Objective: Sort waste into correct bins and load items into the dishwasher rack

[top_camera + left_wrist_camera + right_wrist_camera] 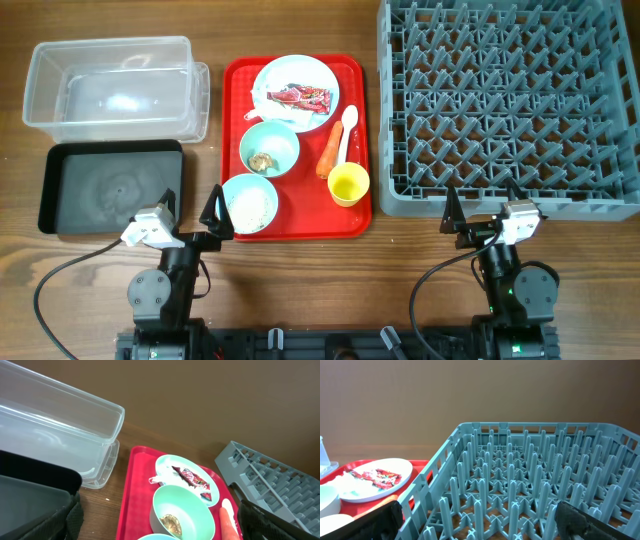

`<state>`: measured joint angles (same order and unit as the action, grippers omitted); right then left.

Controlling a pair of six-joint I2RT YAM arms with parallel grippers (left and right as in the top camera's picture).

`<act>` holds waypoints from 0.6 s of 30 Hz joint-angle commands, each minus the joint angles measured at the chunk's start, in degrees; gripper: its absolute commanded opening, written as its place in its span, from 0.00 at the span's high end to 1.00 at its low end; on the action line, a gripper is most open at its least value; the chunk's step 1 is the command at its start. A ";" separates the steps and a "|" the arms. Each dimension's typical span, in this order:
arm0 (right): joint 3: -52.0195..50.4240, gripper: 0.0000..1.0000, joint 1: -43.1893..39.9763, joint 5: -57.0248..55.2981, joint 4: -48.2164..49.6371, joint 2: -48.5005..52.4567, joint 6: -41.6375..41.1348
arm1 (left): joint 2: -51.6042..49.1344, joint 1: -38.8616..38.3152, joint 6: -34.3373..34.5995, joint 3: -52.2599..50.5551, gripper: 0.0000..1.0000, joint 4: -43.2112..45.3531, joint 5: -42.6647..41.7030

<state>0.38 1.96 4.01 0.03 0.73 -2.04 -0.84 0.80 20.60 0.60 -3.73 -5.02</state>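
On the red serving tray (235, 110) sit a pale blue plate (290, 72) holding the red wrapper (298, 97) and white paper (260, 98), a bowl (286, 140) with a brown lump (262, 161), a bowl (232, 190) of rice (252, 207), a carrot (330, 150), a white spoon (347, 128) and a yellow cup (348, 185). The clear tub (115, 85) and black tray (110, 185) lie to the left, and the grey-blue rack (510, 100) to the right. My left gripper (190, 212) is open and empty beside the rice bowl. My right gripper (485, 212) is open and empty at the rack's front edge.
The left wrist view shows the tub (60, 435), the black tray (30, 495), the lump bowl (187, 505) and the carrot (229, 527). The right wrist view looks into the rack's upright pegs (530, 475), with the plate (350, 492) at the left.
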 commanded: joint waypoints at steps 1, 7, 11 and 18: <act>-0.09 0.00 0.11 -0.59 0.13 -0.46 0.52 | 0.46 -0.17 -0.90 -0.26 0.00 -0.39 0.55; -0.09 0.01 0.11 -0.59 0.13 -0.46 0.50 | 0.46 -0.17 -0.90 -0.26 0.00 -0.39 0.55; -0.09 0.00 0.11 -0.59 0.13 -0.46 0.50 | 0.46 -0.17 -0.90 -0.26 0.00 -0.39 0.57; -0.09 0.00 0.11 3.06 0.90 0.57 -0.11 | 0.46 -0.17 -0.85 -0.26 0.00 0.33 0.55</act>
<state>0.38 1.96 4.05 0.25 0.73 -2.07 -0.84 0.80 20.62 0.60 -3.70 -5.02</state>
